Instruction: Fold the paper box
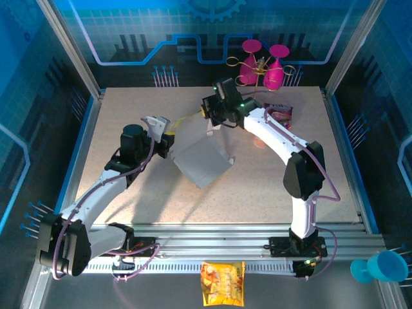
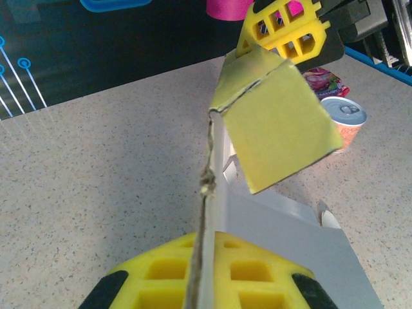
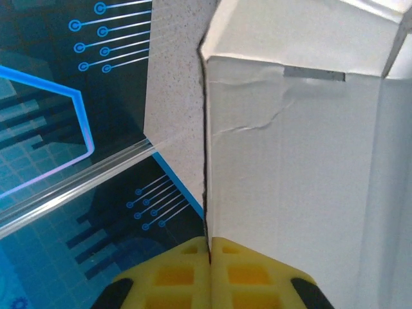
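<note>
The paper box (image 1: 203, 161) is a part-folded sheet, white inside and golden-yellow outside, held up over the middle of the table. My left gripper (image 1: 168, 143) is shut on its left edge. In the left wrist view the yellow pads (image 2: 161, 270) pinch the upright wall of the paper box (image 2: 283, 129), whose yellow flap leans over the white floor. My right gripper (image 1: 212, 116) is shut on the box's far edge. The right wrist view has my right gripper (image 3: 209, 248) clamped on a creased white panel of the paper box (image 3: 290, 180). The right gripper (image 2: 286, 29) also appears beyond the flap.
Two pink goblets (image 1: 264, 64) on a gold stand sit at the back. A pink packet (image 1: 280, 114) and a small can (image 2: 344, 119) lie right of the box. An orange snack bag (image 1: 222, 283) and a blue cup (image 1: 383, 267) rest off the near edge.
</note>
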